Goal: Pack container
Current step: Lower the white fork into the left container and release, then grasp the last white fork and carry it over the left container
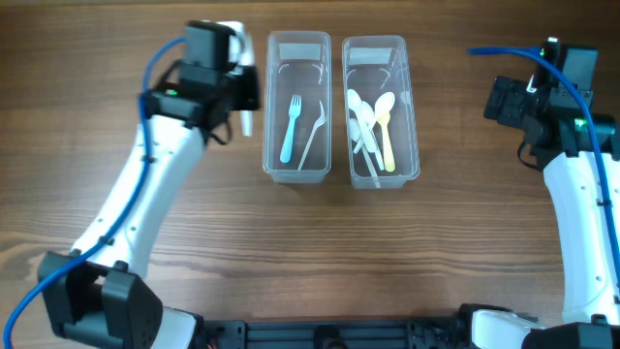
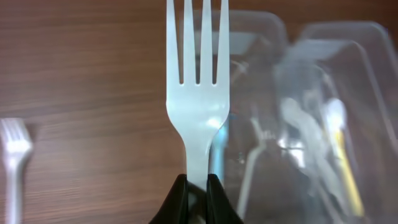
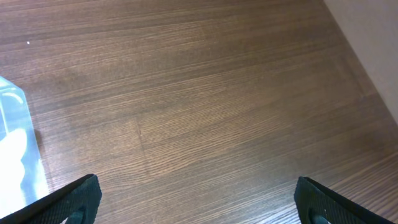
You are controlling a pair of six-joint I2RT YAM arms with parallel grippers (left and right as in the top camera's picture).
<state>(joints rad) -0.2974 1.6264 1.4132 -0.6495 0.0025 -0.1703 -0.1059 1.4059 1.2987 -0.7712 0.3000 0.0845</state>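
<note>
Currently packing is partly done: the fork container [image 1: 268, 107], upper centre of the overhead frame, holds a blue fork [image 1: 289, 131], and the spoon container [image 1: 417, 107] holds spoons [image 1: 386, 121]. The left gripper [image 2: 198, 186], upper left, is clenched on a white fork [image 2: 198, 106] outside it. The right gripper [image 3: 199, 196] is released and empty. A blurred second fork [image 2: 13, 155] is cut off at lower left and apparently unpacked.

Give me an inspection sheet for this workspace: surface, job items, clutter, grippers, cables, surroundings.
Surface: wooden table, bare around the containers.
Job's things: left container holds blue fork and pale fork; right container holds spoons; blurred fork lies on the wood, left wrist view.
Clutter: nothing seen.
Grippers: left gripper shut on white fork; right gripper open above bare wood.
Cables: blue cable on each arm.
Surroundings: pale strip past the table edge.
</note>
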